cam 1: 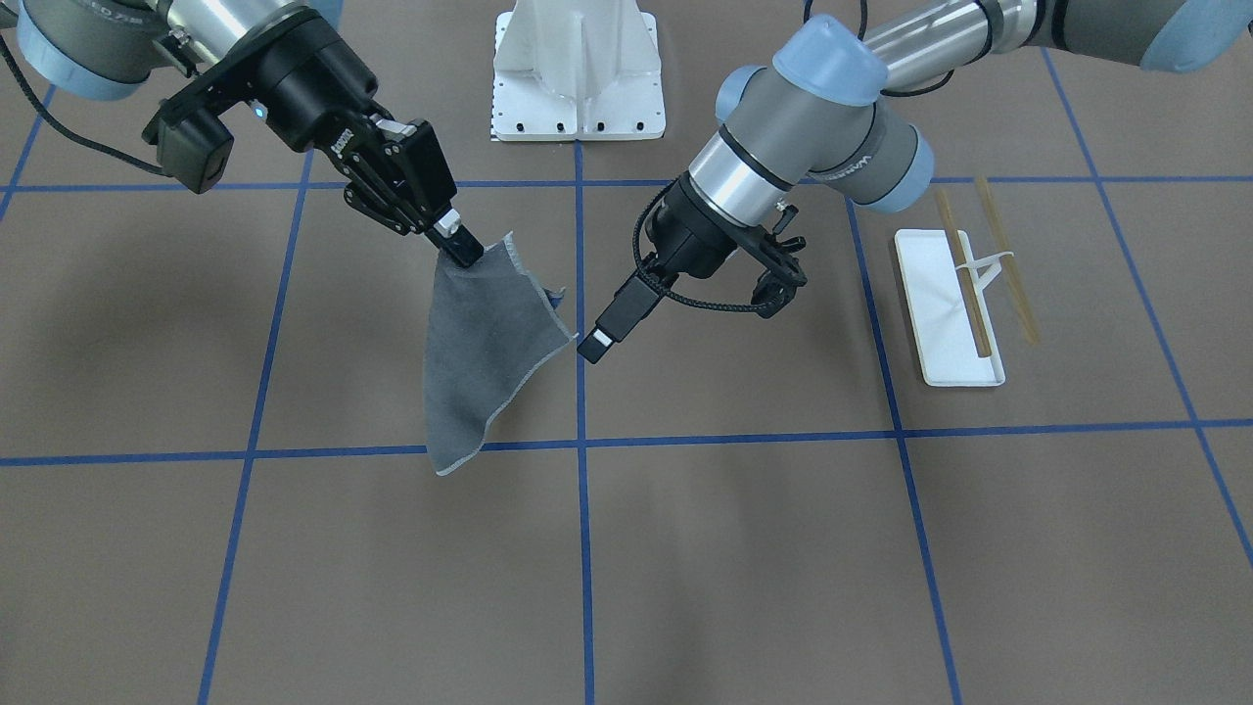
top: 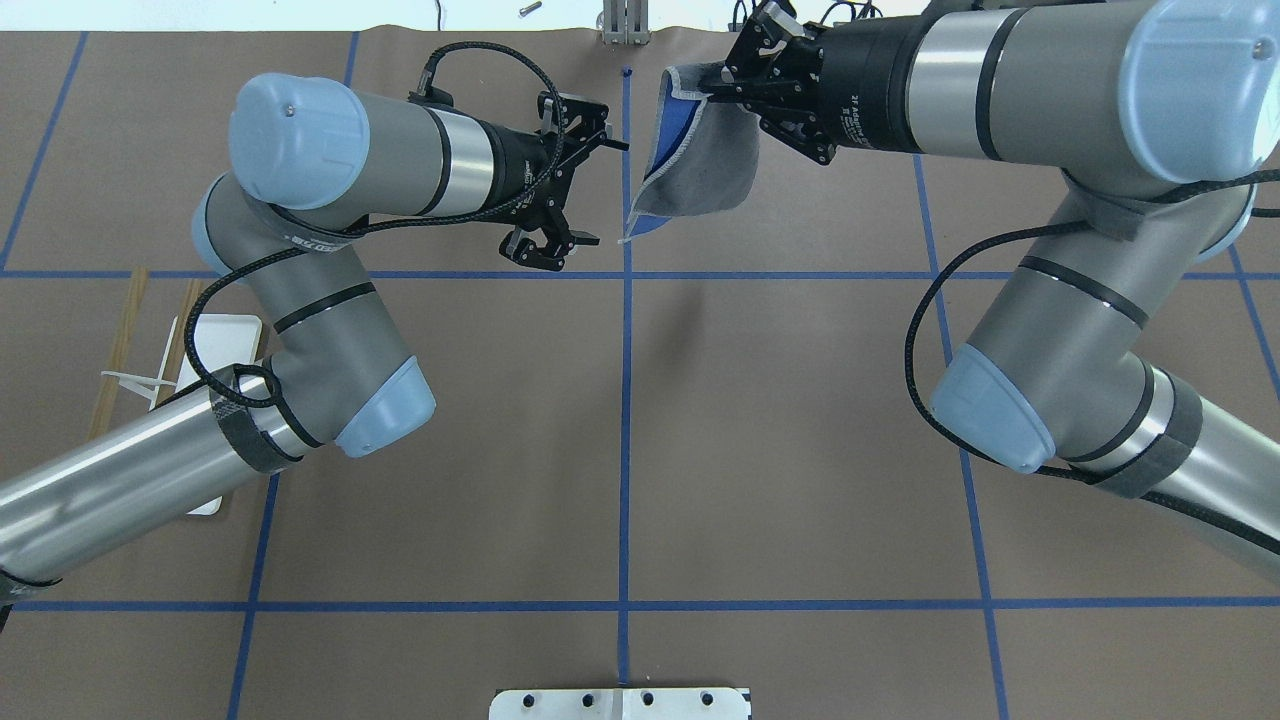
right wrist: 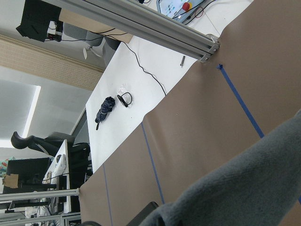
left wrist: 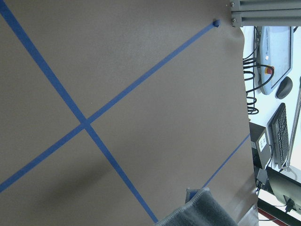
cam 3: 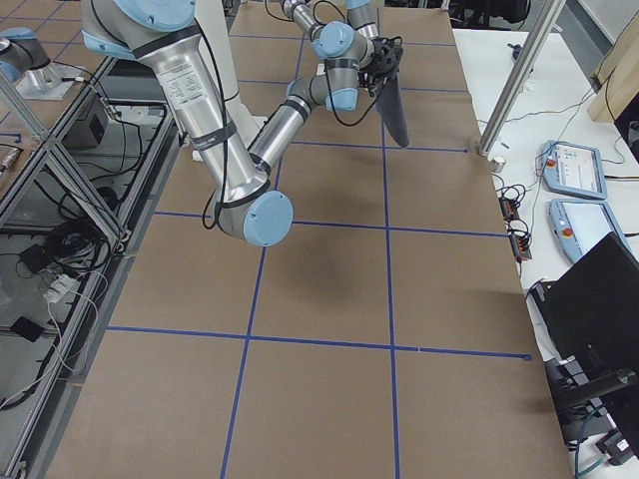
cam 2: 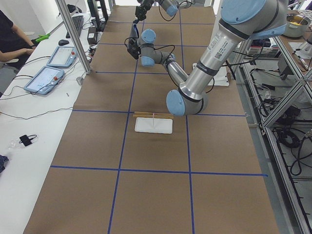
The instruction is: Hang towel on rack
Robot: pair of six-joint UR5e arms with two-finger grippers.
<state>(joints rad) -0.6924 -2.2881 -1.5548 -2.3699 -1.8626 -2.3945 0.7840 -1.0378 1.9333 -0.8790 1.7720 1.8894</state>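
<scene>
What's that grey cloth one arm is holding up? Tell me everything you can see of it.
The towel is a small, soft-looking dark grey cloth with a pale stitched edge; the overhead view shows a bright blue reverse. The right gripper pinches one corner, so it hangs limp and slightly folded, seemingly clear of the table. Nothing else touches it; the open left gripper is close beside it.

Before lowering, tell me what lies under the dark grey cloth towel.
Only brown paper-covered table with blue tape lines shows beneath the dark grey cloth towel, pinched by the right gripper. The patch it covers is hidden.
</scene>
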